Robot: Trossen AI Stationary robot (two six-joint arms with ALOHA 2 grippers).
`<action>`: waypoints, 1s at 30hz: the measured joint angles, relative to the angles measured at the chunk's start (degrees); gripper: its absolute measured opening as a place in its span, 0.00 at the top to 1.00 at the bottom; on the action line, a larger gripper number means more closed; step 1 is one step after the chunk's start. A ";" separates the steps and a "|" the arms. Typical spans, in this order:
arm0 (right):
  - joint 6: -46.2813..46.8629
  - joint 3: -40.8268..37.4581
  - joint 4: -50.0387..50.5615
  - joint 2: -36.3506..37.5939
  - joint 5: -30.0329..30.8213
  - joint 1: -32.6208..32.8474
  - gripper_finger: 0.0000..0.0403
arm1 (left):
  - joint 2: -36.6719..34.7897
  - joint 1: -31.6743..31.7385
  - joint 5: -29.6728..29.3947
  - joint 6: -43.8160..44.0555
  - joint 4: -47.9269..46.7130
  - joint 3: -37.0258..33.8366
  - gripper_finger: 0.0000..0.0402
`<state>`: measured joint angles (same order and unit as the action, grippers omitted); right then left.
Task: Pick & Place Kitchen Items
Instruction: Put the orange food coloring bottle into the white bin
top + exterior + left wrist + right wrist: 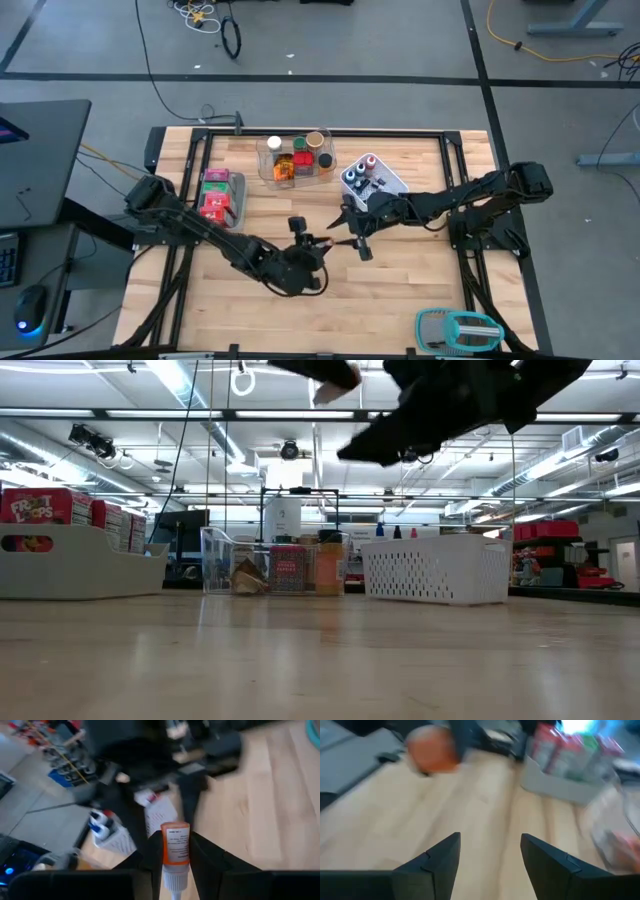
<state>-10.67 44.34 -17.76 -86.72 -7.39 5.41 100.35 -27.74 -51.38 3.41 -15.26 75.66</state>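
Note:
A small orange vial [175,845] with a white label and a white cap sits between the fingers of my left gripper [175,857], which is shut on it above the middle of the table [318,242]. My right gripper [490,855] is open and empty. It faces the left one from close by on the right [352,232]; the vial [432,752] shows as an orange blur ahead of it. Other items fill a clear tray [270,170], a white mesh basket [392,182] and a grey bin [236,190] near the far edge. My left gripper pinches the vial by its orange body [170,855] between the two fingers. The vial lies along the fingers, with its white cap [175,880] pointing back toward the wrist and its other end sticking out past the fingertips. It is lifted clear of the table.
A teal-and-grey gadget [460,330] lies at the near right corner. In the low view the bin [75,565], the tray [215,565] and the basket [435,570] stand in a row across the far side, with bare wood in front of them.

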 joint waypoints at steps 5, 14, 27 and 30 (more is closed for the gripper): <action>-2.46 0.00 -7.64 0.00 -5.96 2.34 0.45 | -0.09 1.42 1.32 -1.87 7.88 0.83 0.77; -4.53 0.00 -15.80 0.00 2.32 5.94 0.46 | -0.09 2.05 4.68 -10.28 18.47 0.83 0.78; -4.86 0.00 -16.98 0.00 3.29 6.66 0.74 | -0.09 2.02 1.62 -10.89 18.66 0.83 0.77; -4.92 0.00 -17.03 0.00 3.59 6.64 0.81 | -0.09 2.00 1.16 -11.15 18.76 0.83 0.77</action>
<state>-15.59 44.34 -34.79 -86.72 -3.79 12.05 100.27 -25.74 -50.23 -7.74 3.50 76.49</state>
